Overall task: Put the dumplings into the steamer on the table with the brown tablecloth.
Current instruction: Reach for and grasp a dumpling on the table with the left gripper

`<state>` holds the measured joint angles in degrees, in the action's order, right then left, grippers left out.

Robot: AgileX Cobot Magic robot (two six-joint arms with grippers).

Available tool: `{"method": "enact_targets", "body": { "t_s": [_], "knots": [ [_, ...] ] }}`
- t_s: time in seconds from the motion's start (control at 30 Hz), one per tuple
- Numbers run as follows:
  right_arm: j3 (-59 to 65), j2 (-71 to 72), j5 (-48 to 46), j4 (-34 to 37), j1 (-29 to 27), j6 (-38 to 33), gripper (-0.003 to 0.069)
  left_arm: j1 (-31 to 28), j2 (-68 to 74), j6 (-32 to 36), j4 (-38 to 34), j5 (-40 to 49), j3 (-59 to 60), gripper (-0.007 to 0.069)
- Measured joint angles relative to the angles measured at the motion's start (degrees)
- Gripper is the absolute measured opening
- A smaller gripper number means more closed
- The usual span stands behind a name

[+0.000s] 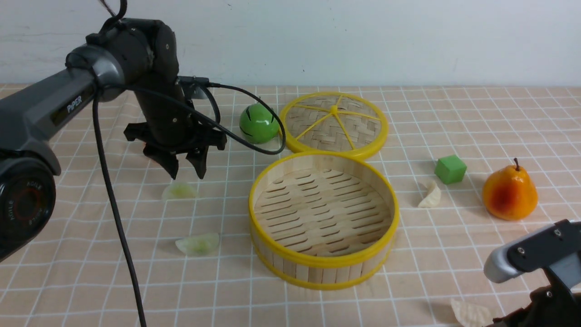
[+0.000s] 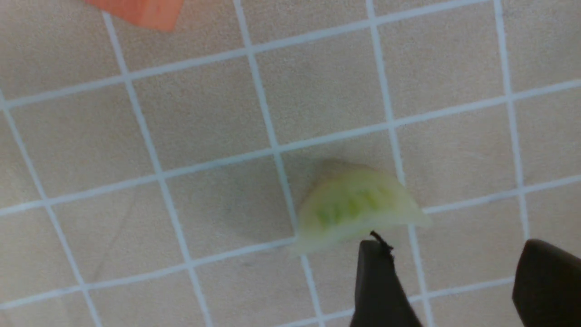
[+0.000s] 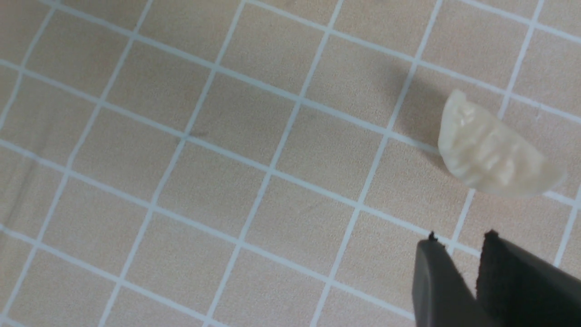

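The steamer (image 1: 290, 259) stands mid-table on the brown tablecloth (image 1: 454, 113) with nothing in it. My left gripper (image 1: 186, 171) hangs open just above a pale green dumpling (image 1: 179, 190). In the left wrist view that dumpling (image 2: 358, 206) lies just past one fingertip (image 2: 374, 272), outside the gap of the gripper (image 2: 456, 247). A second green dumpling (image 1: 198, 244) lies nearer. A white dumpling (image 1: 431, 196) rests right of the steamer. Another white one (image 1: 470, 312) lies by my right arm (image 1: 540, 254); my right gripper (image 3: 460, 238) hovers beside this dumpling (image 3: 494, 159), jaws narrowly apart and holding nothing.
The woven lid (image 1: 334, 121) lies flat behind the steamer, with a green ball (image 1: 258, 123) to its left. A green cube (image 1: 450, 169) and a pear (image 1: 509, 193) stand at the right. An orange block (image 2: 140, 11) shows at the edge of the left wrist view.
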<state>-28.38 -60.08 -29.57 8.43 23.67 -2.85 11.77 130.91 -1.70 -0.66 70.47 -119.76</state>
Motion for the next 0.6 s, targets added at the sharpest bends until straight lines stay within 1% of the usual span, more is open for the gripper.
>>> {"method": "enact_targets", "body": {
  "t_s": [0.17, 0.3, 0.4, 0.43, 0.47, 0.5, 0.53, 0.57, 0.6],
  "knots": [
    [0.0, 0.0, 0.1, 0.0, 0.0, -0.1, 0.0158, 0.0, 2.6, 0.8, 4.7, 0.0, 0.0, 0.0395],
    [0.0, 0.0, 0.1, 0.0, 0.0, -0.1, 0.0157, -0.1, 3.6, 0.8, 4.2, -0.2, -0.3, 0.0393],
    [0.0, 0.0, 0.1, 0.0, 0.0, -0.1, 0.0157, 0.0, 4.2, 0.8, 3.0, -0.4, -0.8, 0.0357],
    [0.0, 0.0, 0.1, 0.0, 0.0, -0.1, 0.0157, 0.0, 4.2, 0.7, 3.0, -0.4, -0.8, 0.0357],
    [0.0, 0.0, 0.1, 0.0, 0.0, -0.2, 0.0157, 0.0, 4.2, 0.5, 2.5, -0.4, -0.8, 0.0333],
    [0.0, 0.0, 0.1, 0.0, 0.0, -0.2, 0.0157, -0.1, 4.4, 0.1, 1.5, 0.0, -0.9, 0.0274],
    [0.0, 0.0, 0.1, 0.0, 0.0, -0.2, 0.0157, -0.1, 4.7, 0.0, 0.7, 0.7, -0.9, 0.0230],
    [0.0, 0.0, 0.2, 0.0, 0.0, -0.2, 0.0157, -0.1, 4.7, -0.2, 0.7, 0.7, -0.9, 0.0201],
    [0.0, 0.0, 0.2, 0.0, 0.0, -0.2, 0.0157, -0.1, 4.7, -0.4, 0.3, 0.5, -0.9, 0.0146]
  ]
}}
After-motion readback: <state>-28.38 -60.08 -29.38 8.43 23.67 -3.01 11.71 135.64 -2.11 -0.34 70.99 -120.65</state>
